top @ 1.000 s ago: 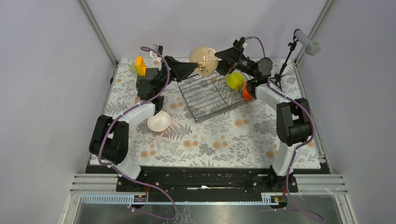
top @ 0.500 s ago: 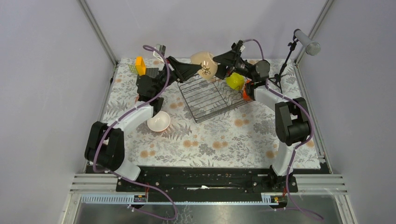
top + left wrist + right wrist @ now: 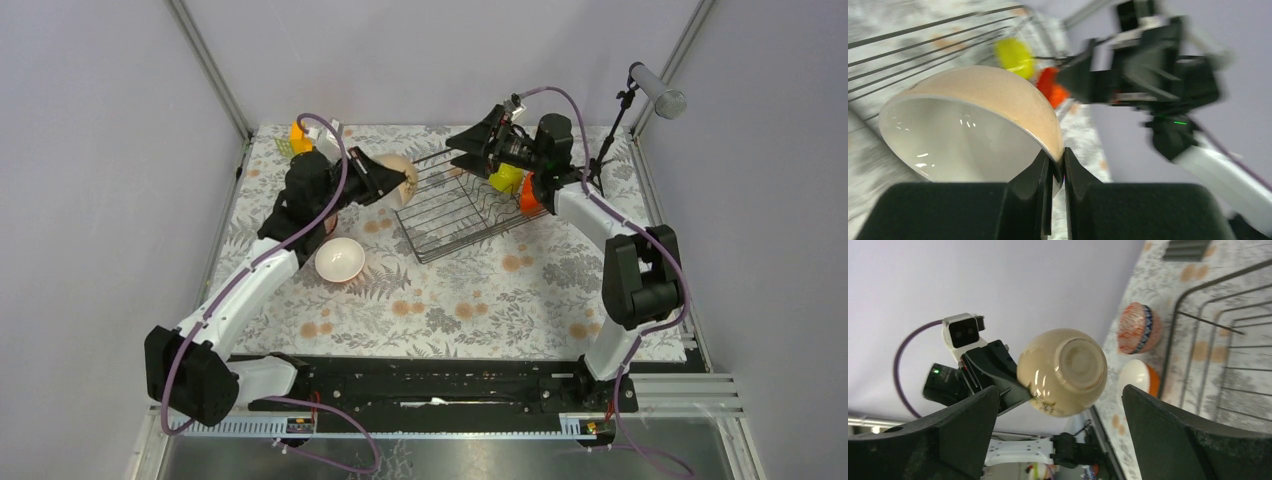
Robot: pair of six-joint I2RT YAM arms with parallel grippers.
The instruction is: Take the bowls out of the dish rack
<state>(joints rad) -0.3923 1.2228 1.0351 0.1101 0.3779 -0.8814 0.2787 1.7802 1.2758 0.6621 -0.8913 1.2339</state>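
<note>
Fingers (image 3: 1030,196) of the left pincer (image 3: 1057,165) are clamped on the rim of a round beige glazed bowl (image 3: 397,177), holding it tilted at the left corner of the dark wire dish rack (image 3: 460,205). The right pincer (image 3: 1060,392) gapes wide and empty above the rack's far edge. A yellow-green bowl (image 3: 507,177) and an orange bowl (image 3: 527,196) sit at the rack's right end; a white-inside bowl (image 3: 340,260) rests on the floral tabletop (image 3: 480,290) off its near left side.
</note>
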